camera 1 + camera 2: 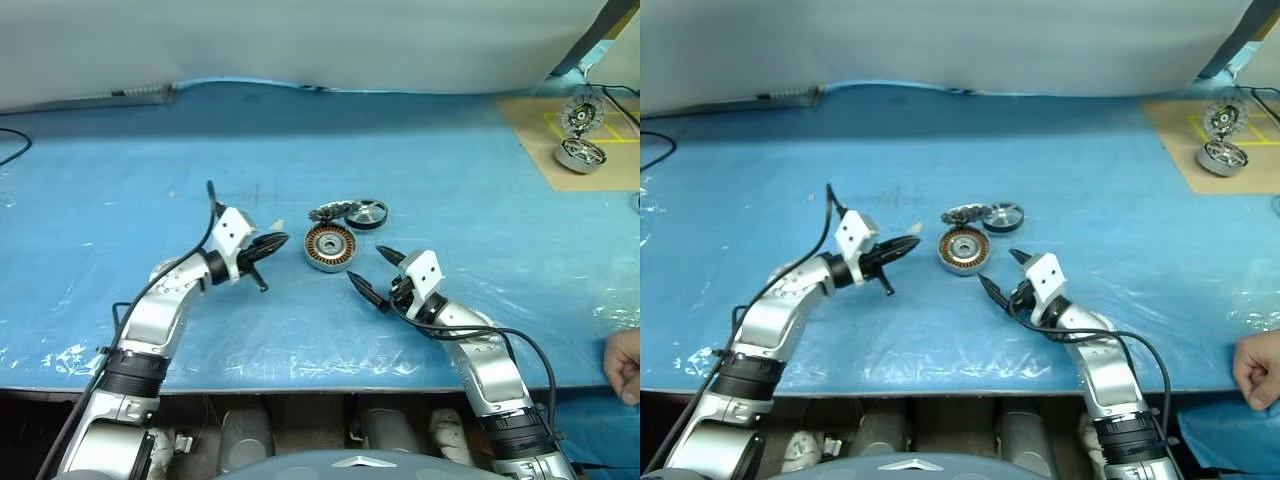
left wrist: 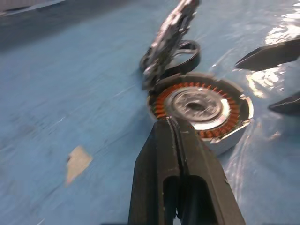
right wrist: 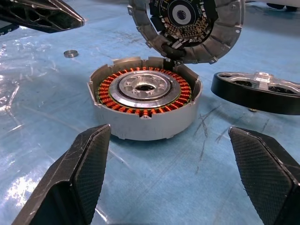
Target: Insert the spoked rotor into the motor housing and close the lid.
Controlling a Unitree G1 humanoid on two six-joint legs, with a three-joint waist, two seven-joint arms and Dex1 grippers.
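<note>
While the motor housing [image 1: 330, 246] sits mid-frame in the head view with its lid [image 1: 330, 211] tipped up and the spoked rotor [image 1: 367, 213] lying just right of it, the left gripper [image 1: 276, 242] is pinched shut and empty at the housing's left. Seen from the left wrist, its fingers [image 2: 176, 154] meet just short of the housing rim. From the right wrist, the right gripper [image 3: 180, 161] gapes wide around nothing, the housing centred beyond it.

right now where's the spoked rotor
In the left eye view the spoked rotor lies flat on the blue table cover, just behind and right of the open motor housing, next to its raised lid.
</note>
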